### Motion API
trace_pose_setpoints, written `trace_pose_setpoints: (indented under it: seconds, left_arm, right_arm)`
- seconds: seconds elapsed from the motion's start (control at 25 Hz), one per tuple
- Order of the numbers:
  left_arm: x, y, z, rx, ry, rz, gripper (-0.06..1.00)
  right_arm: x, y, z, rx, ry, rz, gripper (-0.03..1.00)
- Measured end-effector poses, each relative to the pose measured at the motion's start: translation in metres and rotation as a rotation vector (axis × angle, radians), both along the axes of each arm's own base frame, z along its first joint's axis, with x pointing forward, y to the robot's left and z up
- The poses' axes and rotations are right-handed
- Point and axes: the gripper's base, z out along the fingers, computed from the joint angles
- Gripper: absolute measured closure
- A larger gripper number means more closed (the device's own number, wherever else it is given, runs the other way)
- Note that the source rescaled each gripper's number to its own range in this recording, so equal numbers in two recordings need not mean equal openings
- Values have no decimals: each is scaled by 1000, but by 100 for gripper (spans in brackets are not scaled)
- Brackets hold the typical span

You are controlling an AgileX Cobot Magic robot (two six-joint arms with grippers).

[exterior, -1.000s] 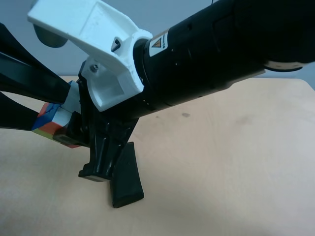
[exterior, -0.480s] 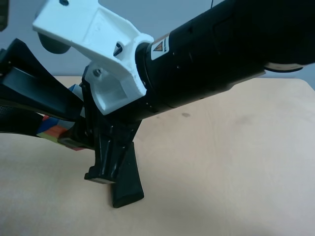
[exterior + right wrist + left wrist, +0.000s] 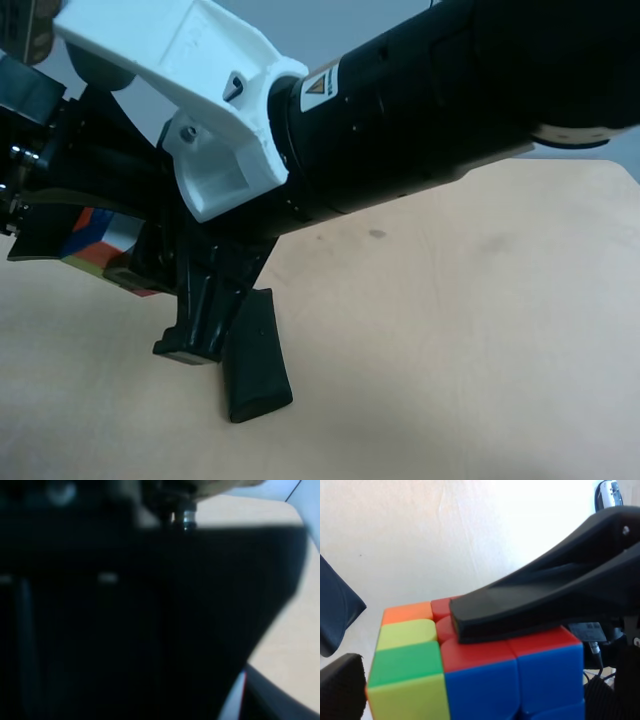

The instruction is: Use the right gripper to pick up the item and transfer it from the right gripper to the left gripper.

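Left gripper (image 3: 62,210) advanced around cube (image 3: 100,238), right gripper (image 3: 165,278) gripping

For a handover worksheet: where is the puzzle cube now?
Exterior high view, left side: the puzzle cube is held above the table by the right hand, the left hand beside it.

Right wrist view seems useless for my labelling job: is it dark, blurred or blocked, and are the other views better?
Right wrist view: nearly all black, blocked by something close and blurred; only a bright patch of table shows. Left wrist view: cube sharp, background washed out by glare. Exterior high view: evenly lit, slightly soft.
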Motion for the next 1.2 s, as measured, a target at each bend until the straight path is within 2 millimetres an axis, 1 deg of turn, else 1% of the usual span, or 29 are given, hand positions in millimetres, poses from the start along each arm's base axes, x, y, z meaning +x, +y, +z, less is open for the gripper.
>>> trace_pose_setpoints:
  seconds: [0.32,0.56,0.6,0.68,0.72,0.84,0.88,0.92,1.2]
  left_arm:
    - [1,0,0,0,0,2,-6]
    - [9,-3,-10,18,51,-4,-5]
    - [10,-4,-12,21,59,-6,-2]
    - [10,-4,-12,22,60,-5,13]
    - [10,-4,-12,22,60,-5,26]
    - [10,-4,-12,22,60,-5,72]
    - [10,-4,-12,18,61,-5,89]
    - [10,-5,-12,14,64,-2,94]
    - [10,-5,-11,13,63,-3,94]
  right_arm:
    - [0,0,0,1,-1,0,97]
    - [0,0,0,3,-2,-2,97]
    - [0,0,0,3,-2,-2,97]
    - [0,0,0,4,-3,-3,97]
    - [0,0,0,4,-3,-3,97]
    - [0,0,0,4,-4,-3,97]
    - [0,0,0,5,-4,-4,97]
    - [1,0,0,5,-5,-4,97]
    - [1,0,1,5,-6,-4,97]
